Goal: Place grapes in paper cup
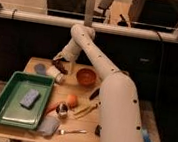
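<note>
Pincer (60,66): 11 o'clock on the worktop (81,124), just over the paper cup (55,74); grip, we can't tell.
Paper cup: 9 o'clock of the orange bowl (86,76).
Tip: we'd centre over its mouth before letting go.
</note>
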